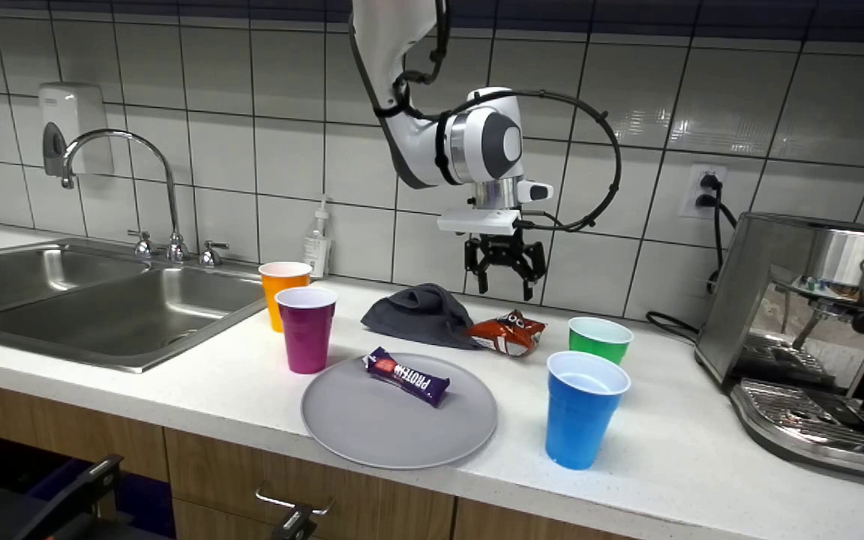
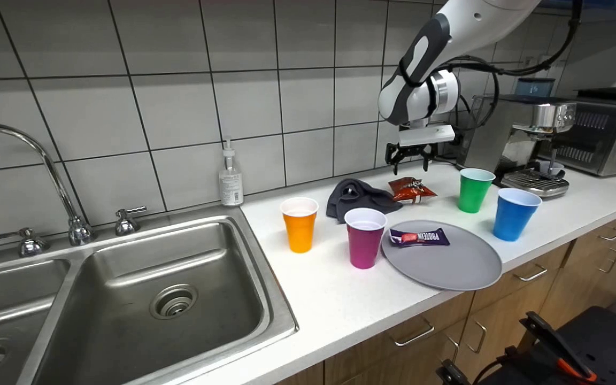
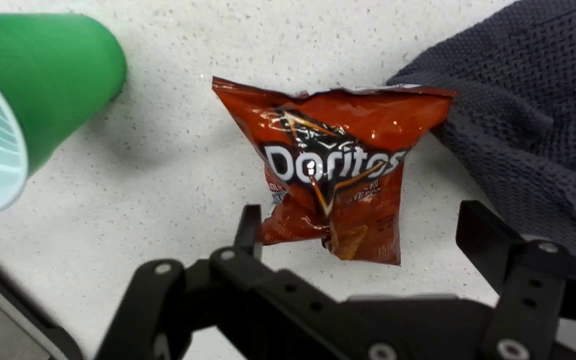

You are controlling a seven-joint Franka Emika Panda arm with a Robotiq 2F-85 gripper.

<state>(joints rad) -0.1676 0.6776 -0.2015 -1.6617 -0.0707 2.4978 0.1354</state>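
Plainly, the gripper (image 1: pixel 505 288) hangs with its jaws spread wide, holding nothing, above the Doritos bag (image 3: pixel 337 170) on the white counter (image 1: pixel 664 435). In the wrist view, a green cup (image 3: pixel 50 95) stands toward nine o'clock from the bag, a dark cloth (image 3: pixel 528 120) toward three.

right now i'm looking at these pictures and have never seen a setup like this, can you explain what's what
The white jointed machine is a robot arm; the black part at its tip is the end effector. Two pictures come from cameras outside the robot, looking across a kitchen counter; the close-up comes from a camera on the wrist, looking down. The end effector is open, hanging above a red Doritos bag and holding nothing. A dark cloth lies beside the bag. A gray plate bears a protein bar, and an orange cup, a purple cup, a green cup and a blue cup stand nearby.
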